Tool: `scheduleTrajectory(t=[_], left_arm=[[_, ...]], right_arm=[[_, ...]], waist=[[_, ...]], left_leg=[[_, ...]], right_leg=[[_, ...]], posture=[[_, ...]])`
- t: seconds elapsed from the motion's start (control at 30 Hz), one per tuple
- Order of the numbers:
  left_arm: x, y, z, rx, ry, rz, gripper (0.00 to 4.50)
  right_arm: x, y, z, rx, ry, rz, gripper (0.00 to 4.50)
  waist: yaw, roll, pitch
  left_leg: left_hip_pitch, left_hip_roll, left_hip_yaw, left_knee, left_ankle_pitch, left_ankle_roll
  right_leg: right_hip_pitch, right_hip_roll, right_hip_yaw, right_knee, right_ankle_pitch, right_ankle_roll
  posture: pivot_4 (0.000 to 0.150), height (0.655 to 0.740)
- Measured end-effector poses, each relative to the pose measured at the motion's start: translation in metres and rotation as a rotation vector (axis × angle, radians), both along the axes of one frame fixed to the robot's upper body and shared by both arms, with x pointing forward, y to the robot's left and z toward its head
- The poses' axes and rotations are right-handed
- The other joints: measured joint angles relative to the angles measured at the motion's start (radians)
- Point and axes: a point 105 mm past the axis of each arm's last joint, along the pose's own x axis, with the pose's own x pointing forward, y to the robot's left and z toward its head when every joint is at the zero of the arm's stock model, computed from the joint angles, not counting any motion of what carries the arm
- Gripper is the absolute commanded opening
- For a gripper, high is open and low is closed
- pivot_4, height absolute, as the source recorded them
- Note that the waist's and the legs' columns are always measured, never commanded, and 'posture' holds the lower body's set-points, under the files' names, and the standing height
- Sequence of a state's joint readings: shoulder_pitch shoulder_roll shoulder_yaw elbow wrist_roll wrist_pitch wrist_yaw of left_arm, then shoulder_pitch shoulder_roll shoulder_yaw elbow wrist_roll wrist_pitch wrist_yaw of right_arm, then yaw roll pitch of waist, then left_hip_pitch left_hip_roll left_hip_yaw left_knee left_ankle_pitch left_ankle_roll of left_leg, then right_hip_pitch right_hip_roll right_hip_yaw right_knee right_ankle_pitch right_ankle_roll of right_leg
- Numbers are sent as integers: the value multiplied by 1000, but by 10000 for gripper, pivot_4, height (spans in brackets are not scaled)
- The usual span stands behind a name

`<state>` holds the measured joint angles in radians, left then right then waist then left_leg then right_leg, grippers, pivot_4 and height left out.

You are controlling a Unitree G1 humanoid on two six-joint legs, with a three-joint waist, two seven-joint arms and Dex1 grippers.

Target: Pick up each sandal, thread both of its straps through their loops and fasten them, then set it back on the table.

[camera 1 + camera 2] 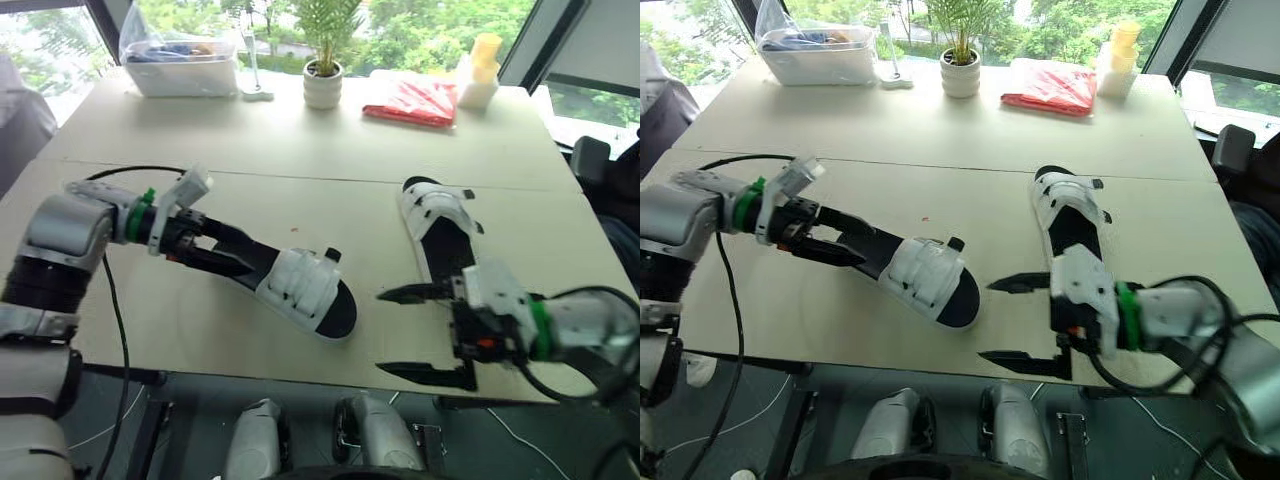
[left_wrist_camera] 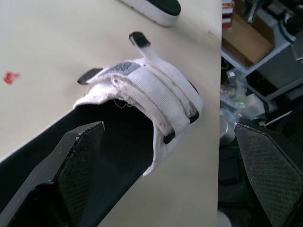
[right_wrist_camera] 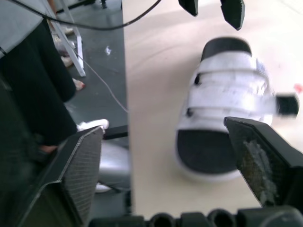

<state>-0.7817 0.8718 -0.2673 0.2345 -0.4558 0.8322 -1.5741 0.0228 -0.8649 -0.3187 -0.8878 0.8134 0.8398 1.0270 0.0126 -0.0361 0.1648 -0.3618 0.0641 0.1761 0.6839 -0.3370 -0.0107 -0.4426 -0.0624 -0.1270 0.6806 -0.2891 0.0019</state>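
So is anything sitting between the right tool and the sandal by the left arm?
Nothing visible does. Only bare table lies between the open right tool and that sandal; the other sandal lies farther back, out of that path.

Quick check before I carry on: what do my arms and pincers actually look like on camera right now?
Left arm and right arm: silver-grey shells, a green ring at each wrist, then a white housing. Left pincer and right pincer: two black tapered fingers each, pads cross-hatched. A black cable hangs by the left arm.
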Motion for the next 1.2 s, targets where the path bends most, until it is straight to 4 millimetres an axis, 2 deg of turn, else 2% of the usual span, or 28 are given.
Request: scheduleTrajectory(t=[0.1,0.23,0.3,0.4,0.57,0.63,0.67,0.77,0.87,0.93,1.0,1.03,1.1,1.2], left_arm=[[-5,-10,-17,30,67,-37,45000],[-10,-17,-24,60,88,-85,45000],[-6,-30,-29,42,75,-89,45000],[4,-49,-40,9,101,-46,36842],[-2,-58,-33,-53,169,-45,11474],[-3,-59,-32,-63,175,-32,2555],[-3,-60,-32,-71,184,-18,120],[3,-65,-27,-145,220,75,120],[22,-72,-6,-302,226,222,120],[58,-74,18,-444,159,465,120],[93,-64,38,-532,79,778,120],[102,-54,42,-523,29,901,120],[108,-38,35,-491,-48,1096,120],[106,-27,7,-434,-27,1318,120]], right_arm=[[-7,-1,5,18,-8,-35,44501],[-8,-4,2,28,-13,-93,44501],[-8,-6,0,33,-21,-119,44501],[-4,-9,-2,27,-66,-163,45000],[3,-12,-8,19,-110,-205,45000],[5,-11,-7,19,-122,-205,45000],[7,-11,-7,21,-127,-204,45000],[10,-10,-4,24,-146,-202,45000],[15,-9,1,35,-176,-213,45000],[30,-13,10,68,-223,-288,45000],[47,-17,18,111,-268,-380,45000],[53,-19,20,118,-274,-417,45000],[64,-23,21,134,-279,-482,45000],[78,-26,24,152,-286,-553,45000]], waist=[[-4,-3,2],[-6,-3,2],[0,-3,2],[1,-5,2],[-9,-5,3],[-8,-5,3],[-8,-5,3],[-4,-5,3],[-1,-6,3],[0,-7,4],[-3,-7,4],[-8,-7,4],[-14,-6,4],[-4,-6,4]], left_leg=[[-1,0,-2,0,1,-1],[-1,0,-2,0,1,-2],[-1,-1,-4,1,1,-2],[-5,-2,-8,2,1,-2],[-6,-2,-10,3,3,-4],[-6,-2,-11,3,3,-4],[-6,-2,-11,4,3,-4],[-10,-2,-15,7,3,-4],[-12,-2,-18,11,2,-3],[-13,-2,-20,14,2,-2],[-12,-2,-21,14,1,-1],[-11,-2,-20,14,1,-1],[-9,-3,-21,12,1,-1],[-11,-3,-21,12,1,-2]], right_leg=[[-1,1,0,0,0,0],[0,1,0,0,0,0],[1,1,0,0,0,1],[0,1,0,0,-1,2],[-1,2,-1,1,0,2],[0,2,-1,1,0,2],[0,2,-1,2,0,2],[0,2,-3,2,0,2],[0,2,-4,2,0,3],[2,2,-5,3,0,4],[4,1,-5,2,2,5],[5,1,-5,2,2,6],[5,1,-5,2,2,5],[3,1,-5,2,2,5]], posture=[[1500,7241],[1500,7241],[1500,7241],[1500,7241],[1500,7241],[1500,7241],[1500,7241],[1500,7241],[1500,7241],[1500,7241],[1500,7241],[1500,7241],[1500,7241],[1500,7241]])
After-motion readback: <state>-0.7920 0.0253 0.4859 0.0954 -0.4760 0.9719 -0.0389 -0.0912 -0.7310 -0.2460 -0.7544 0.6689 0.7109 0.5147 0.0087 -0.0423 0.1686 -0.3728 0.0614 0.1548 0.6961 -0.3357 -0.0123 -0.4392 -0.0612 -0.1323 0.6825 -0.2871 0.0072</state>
